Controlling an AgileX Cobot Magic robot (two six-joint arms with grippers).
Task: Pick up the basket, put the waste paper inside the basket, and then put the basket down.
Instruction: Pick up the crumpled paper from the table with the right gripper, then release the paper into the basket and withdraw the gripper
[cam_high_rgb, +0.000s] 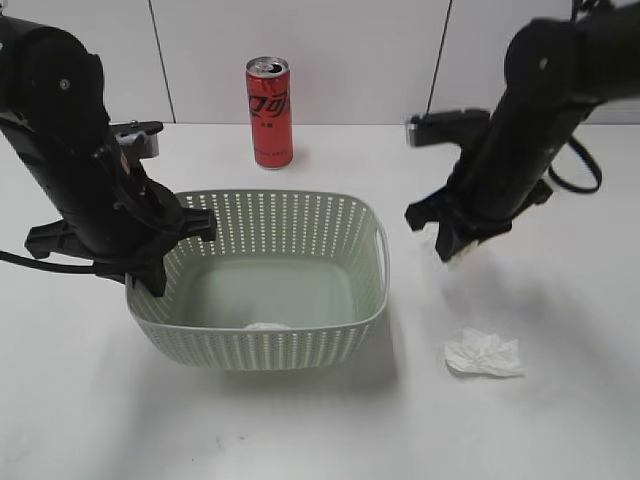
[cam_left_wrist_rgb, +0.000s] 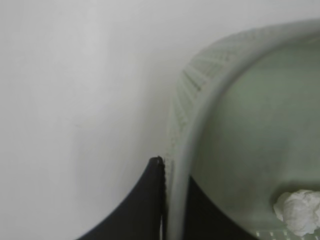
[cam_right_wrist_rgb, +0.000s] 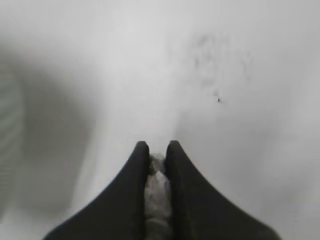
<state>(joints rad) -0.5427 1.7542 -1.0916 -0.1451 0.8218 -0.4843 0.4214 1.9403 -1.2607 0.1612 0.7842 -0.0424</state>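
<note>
The pale green basket (cam_high_rgb: 365, 232) stands flat on the table in the middle of the exterior view. My left gripper (cam_high_rgb: 160, 262) is shut on the basket's left rim; the left wrist view shows the rim (cam_left_wrist_rgb: 200, 120) pinched between the fingers (cam_left_wrist_rgb: 172, 172). One white paper wad (cam_high_rgb: 266, 326) lies inside the basket, also in the left wrist view (cam_left_wrist_rgb: 300, 212). My right gripper (cam_high_rgb: 455, 250) is shut on another paper wad (cam_right_wrist_rgb: 157, 187), held above the table right of the basket. A third wad (cam_high_rgb: 484, 354) lies on the table at the front right.
A red drink can (cam_high_rgb: 269, 111) stands upright behind the basket near the back wall. The white table (cam_high_rgb: 560, 420) extends around everything.
</note>
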